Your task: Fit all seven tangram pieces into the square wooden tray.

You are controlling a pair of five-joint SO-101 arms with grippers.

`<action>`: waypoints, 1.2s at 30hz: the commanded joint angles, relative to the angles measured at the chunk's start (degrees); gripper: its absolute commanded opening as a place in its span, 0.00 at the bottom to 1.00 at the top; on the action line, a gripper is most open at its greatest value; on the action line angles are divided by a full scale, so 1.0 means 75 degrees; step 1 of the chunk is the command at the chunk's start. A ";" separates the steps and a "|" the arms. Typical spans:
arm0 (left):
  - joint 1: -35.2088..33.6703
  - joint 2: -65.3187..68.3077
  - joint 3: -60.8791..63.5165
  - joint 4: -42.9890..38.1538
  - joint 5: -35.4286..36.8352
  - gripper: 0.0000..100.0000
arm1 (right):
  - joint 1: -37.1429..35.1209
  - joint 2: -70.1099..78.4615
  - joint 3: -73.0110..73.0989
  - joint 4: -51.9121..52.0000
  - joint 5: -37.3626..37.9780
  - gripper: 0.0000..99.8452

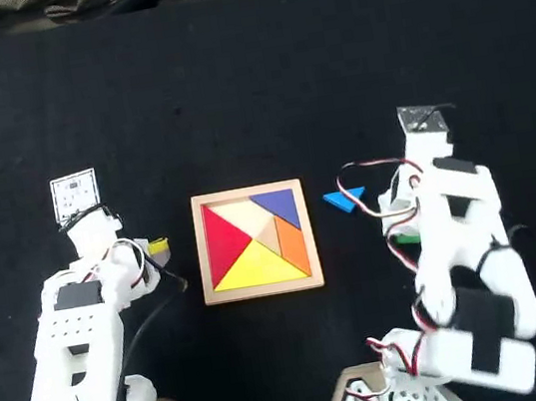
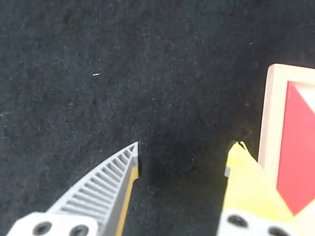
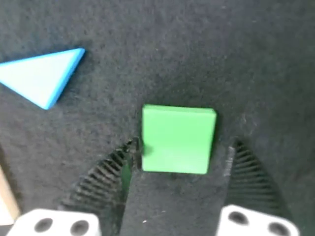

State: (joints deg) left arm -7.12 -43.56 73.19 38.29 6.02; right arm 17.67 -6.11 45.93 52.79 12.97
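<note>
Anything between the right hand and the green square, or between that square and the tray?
Nothing between them: the green square sits between the open fingers of the right hand. Toward the tray, the blue triangle lies on the table, beside the direct line rather than squarely on it.

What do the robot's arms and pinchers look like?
The left arm and right arm are white, blocky plastic with black motor blocks and red and black wires. Each carries a square speckled tag. The left gripper has ribbed grey and yellow fingers.
</note>
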 commanded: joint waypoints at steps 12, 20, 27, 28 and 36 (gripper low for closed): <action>0.0064 -0.0082 -0.0029 -0.0141 0.0070 0.28 | -0.0059 0.1870 -0.2127 0.0750 0.0199 0.14; 0.0064 -0.0082 -0.0018 -0.0176 0.0070 0.28 | -0.0070 0.0920 -0.2104 0.0926 0.0844 0.05; 0.0064 -0.0082 -0.0018 -0.0176 0.0070 0.28 | -0.0117 -0.1752 -0.2139 0.2180 0.1418 0.03; 0.0064 -0.0082 -0.0018 -0.0176 0.0070 0.28 | -0.0141 -0.2151 -0.2127 0.2262 0.1465 0.03; 0.0064 -0.0082 -0.0018 -0.0164 0.0070 0.28 | -0.2790 -0.3288 -0.2022 0.2297 0.1852 0.03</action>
State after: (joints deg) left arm -7.12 -43.56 73.19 37.85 6.02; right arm 6.15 -29.05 32.04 69.85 25.71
